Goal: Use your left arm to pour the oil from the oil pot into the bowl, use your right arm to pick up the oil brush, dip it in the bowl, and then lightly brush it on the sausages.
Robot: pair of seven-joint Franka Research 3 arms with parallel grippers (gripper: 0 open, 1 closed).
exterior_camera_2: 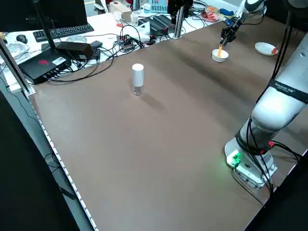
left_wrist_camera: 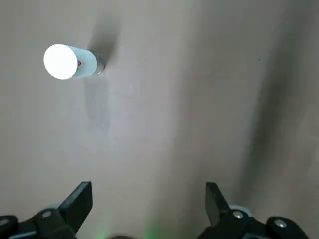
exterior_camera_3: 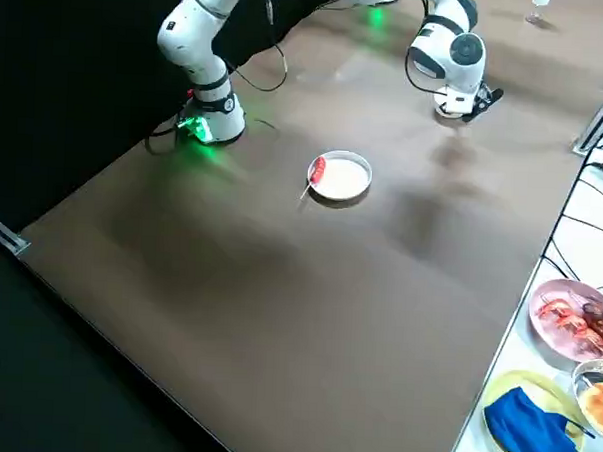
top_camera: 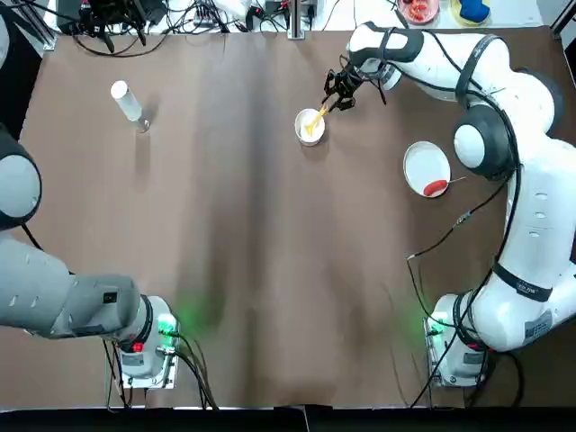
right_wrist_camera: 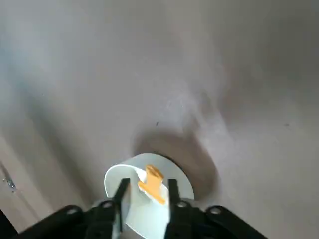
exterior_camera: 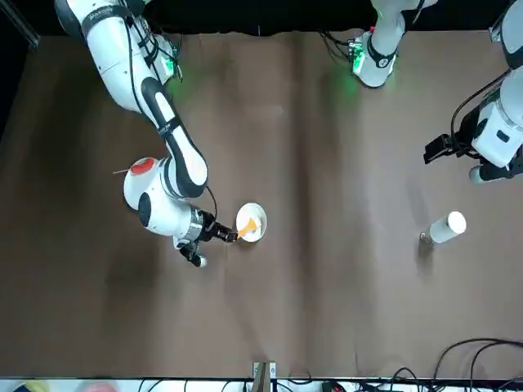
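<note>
My left pincer (left_wrist_camera: pixel 149 191) hangs wide near the oil pot (top_camera: pixel 130 104); my right pincer (right_wrist_camera: pixel 148 186), narrowly parted, is at the oil brush (top_camera: pixel 316 121) in the bowl (top_camera: pixel 309 139).

Smooth, faintly glossy brown surface (top_camera: pixel 243 270); smooth white bowl (top_camera: pixel 307 133); crumpled blue cloth (exterior_camera_3: pixel 529 428); matt black pincer (right_wrist_camera: pixel 144 214)

Seeing a white plate (exterior_camera_3: pixel 359 176) on the brown tabletop (exterior_camera_3: pixel 278 305). Seeing a monitor (exterior_camera_2: pixel 17 14), a keyboard (exterior_camera_2: pixel 62 32) and tangled cables (exterior_camera_2: pixel 127 44) beyond. Also seeing a blue cloth (exterior_camera_3: pixel 528 428) in a yellow dish (exterior_camera_3: pixel 520 380), near a pink plate (exterior_camera_3: pixel 539 334) of food.
</note>
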